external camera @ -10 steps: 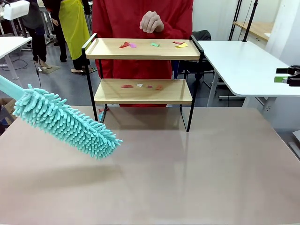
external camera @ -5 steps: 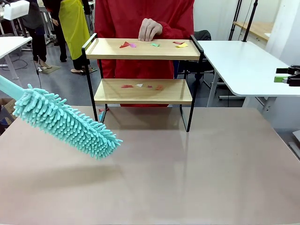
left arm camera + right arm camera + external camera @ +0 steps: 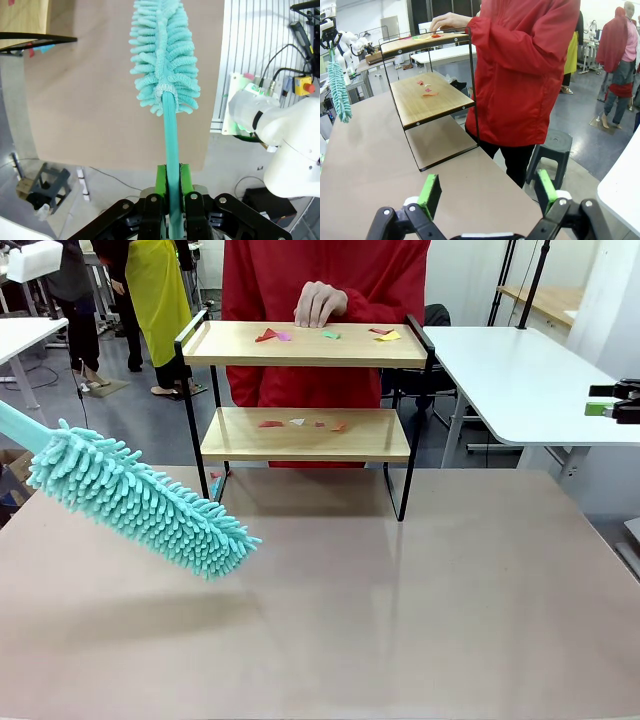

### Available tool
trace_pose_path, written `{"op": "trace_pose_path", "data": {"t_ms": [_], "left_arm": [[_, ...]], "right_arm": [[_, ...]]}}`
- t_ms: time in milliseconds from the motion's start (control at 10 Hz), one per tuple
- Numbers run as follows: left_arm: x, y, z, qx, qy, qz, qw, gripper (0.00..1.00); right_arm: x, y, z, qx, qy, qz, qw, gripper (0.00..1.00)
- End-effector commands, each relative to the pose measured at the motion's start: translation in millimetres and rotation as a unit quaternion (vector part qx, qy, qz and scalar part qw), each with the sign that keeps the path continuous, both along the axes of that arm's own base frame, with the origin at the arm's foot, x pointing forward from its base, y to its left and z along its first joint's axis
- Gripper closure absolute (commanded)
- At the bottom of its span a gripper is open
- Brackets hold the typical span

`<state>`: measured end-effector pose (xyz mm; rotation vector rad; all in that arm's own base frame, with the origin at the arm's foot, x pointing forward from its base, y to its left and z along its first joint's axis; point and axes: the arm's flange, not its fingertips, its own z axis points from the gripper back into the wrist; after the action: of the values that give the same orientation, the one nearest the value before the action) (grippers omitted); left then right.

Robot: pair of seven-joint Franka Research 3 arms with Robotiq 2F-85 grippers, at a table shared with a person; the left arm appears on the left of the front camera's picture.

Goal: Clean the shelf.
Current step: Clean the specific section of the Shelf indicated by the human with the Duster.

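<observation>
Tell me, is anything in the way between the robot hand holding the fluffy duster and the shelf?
Nothing visible blocks it. The left gripper holds the duster over the table, with open tabletop from there to the shelf. A person's hand is at the top board's far edge, beside the scraps.

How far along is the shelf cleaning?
Barely begun. Done: the left gripper is shut on the duster. In hand: the duster hangs above the table, short of the shelf. Left: coloured scraps lie on both boards, and a person's hand is at the top one. The right gripper is open.
</observation>
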<state>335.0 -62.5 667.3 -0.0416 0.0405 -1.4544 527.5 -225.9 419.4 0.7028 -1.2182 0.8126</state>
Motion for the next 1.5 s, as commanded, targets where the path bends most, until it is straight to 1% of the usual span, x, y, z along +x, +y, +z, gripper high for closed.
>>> {"op": "trace_pose_path", "data": {"t_ms": [0, 500, 600, 800, 900, 1000, 1100, 1200, 1400], "left_arm": [[-3, 2, -1, -0.005, -0.005, 0.003, 1.000, 0.87], [-3, 2, -1, -0.005, -0.005, 0.003, 1.000, 0.87], [0, 0, 0, 0.000, 0.000, 0.000, 1.000, 0.87], [3, 6, 1, -0.075, -0.005, -0.020, 0.997, 0.87], [2, 6, 4, -0.120, -0.017, -0.023, 0.992, 0.87], [1, 2, 10, -0.177, -0.016, -0.004, 0.984, 0.87], [-3, -6, 18, -0.227, -0.025, -0.015, 0.974, 0.87], [-10, -18, 31, -0.266, -0.038, -0.009, 0.963, 0.87], [-30, -51, 72, -0.289, -0.028, 0.056, 0.955, 0.87]], "right_arm": [[1, 1, 2, -0.001, -0.002, 0.000, 1.000, 0.00], [1, 1, 2, -0.001, -0.002, 0.000, 1.000, 0.00], [1, 1, 2, -0.001, -0.002, 0.000, 1.000, 0.00], [1, 1, 2, -0.001, -0.002, 0.000, 1.000, 0.00], [1, 1, 2, -0.001, -0.002, 0.000, 1.000, 0.00], [1, 1, 2, -0.001, -0.002, 0.000, 1.000, 0.00], [1, 1, 2, -0.001, -0.002, 0.000, 1.000, 0.00], [1, 1, 2, -0.001, -0.002, 0.000, 1.000, 0.00], [1, 1, 2, -0.001, -0.002, 0.000, 1.000, 0.00]]}}
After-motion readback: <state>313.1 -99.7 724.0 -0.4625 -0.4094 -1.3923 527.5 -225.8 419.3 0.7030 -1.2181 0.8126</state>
